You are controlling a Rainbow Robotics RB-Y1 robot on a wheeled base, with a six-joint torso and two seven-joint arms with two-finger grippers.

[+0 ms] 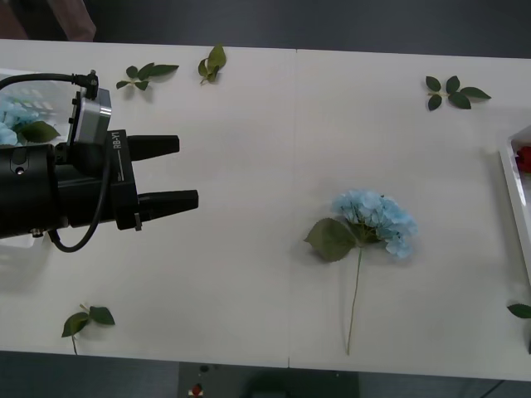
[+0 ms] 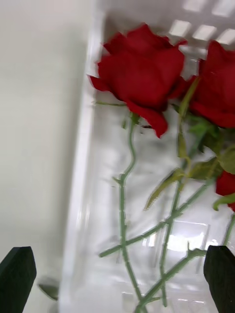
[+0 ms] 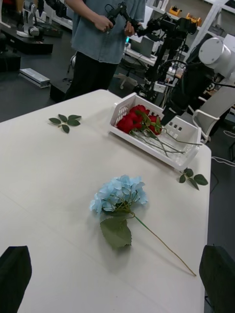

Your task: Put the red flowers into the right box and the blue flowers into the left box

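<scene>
- Looking down from the front view, the left gripper point(image 1: 187, 172) hovers over the left part of the white table point(image 1: 249, 274), its two black fingers spread apart with nothing between them. Behind the arm, at the far left edge, the left box point(image 1: 33, 80) holds pale-blue flowers point(image 1: 12, 116) with a green leaf. One blue hydrangea point(image 1: 375, 220) lies alone on the table right of centre, its big leaf to the left of the head and its thin stem running toward the near edge. The right box point(image 1: 516, 186) shows as a white rim at the right edge, with a bit of red inside. Loose leaf sprigs point(image 1: 455, 91) lie scattered along the far edge and by the near left corner.
- In the right wrist view, the right gripper point(image 2: 117, 279) hangs over the right box point(image 2: 83, 161), its black fingertips point(image 2: 17, 274) wide apart at the two corners and holding nothing. Red roses point(image 2: 142, 73) lie in the tray, their green stems crossing one another over its white floor.
- In the left wrist view, the left gripper point(image 3: 117, 279) has its fingers spread, empty. The lone blue hydrangea point(image 3: 119, 194) lies on the table ahead, well apart from the right box point(image 3: 125, 105), where the red roses point(image 3: 137, 120) are bunched at one end. The right arm point(image 3: 188, 90) reaches down over that tray.
</scene>
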